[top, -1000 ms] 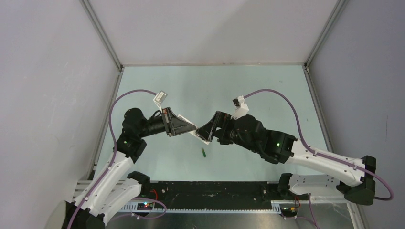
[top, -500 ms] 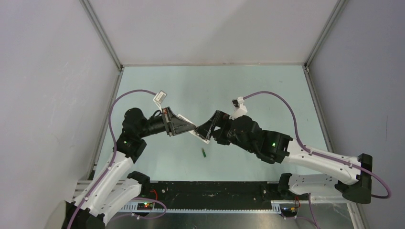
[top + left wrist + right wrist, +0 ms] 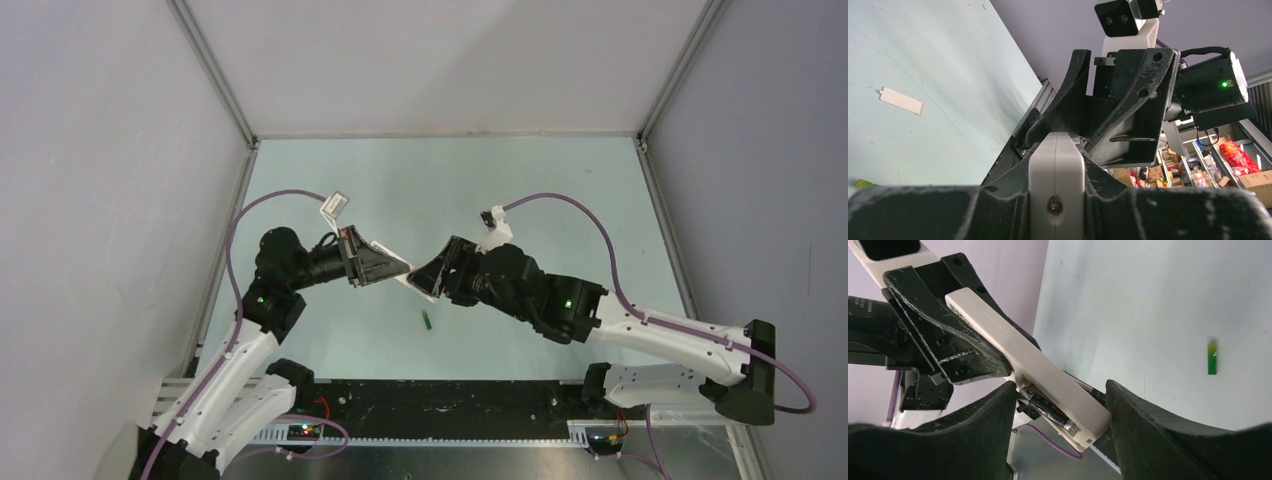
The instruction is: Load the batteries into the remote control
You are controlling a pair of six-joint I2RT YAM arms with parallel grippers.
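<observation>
My left gripper [image 3: 398,268] is shut on the white remote control [image 3: 412,283] and holds it above the table. In the left wrist view the remote [image 3: 1056,170] is clamped between the pads. My right gripper [image 3: 434,276] is open, its jaws standing either side of the remote's free end [image 3: 1018,352]. The blackish battery [image 3: 1050,411] lies tilted in the open bay, one end against my right gripper's left finger [image 3: 998,405]. The green battery [image 3: 426,320] lies on the table below the grippers, and it also shows in the right wrist view [image 3: 1212,358].
A small flat white strip [image 3: 902,101], like a bay cover, lies on the pale green table [image 3: 520,190]. Grey walls stand on three sides. The black rail [image 3: 440,395] with the arm bases runs along the near edge.
My right arm has shifted slightly left, bringing its jaws a little further over the remote's end. The left gripper and the green battery have not moved.
</observation>
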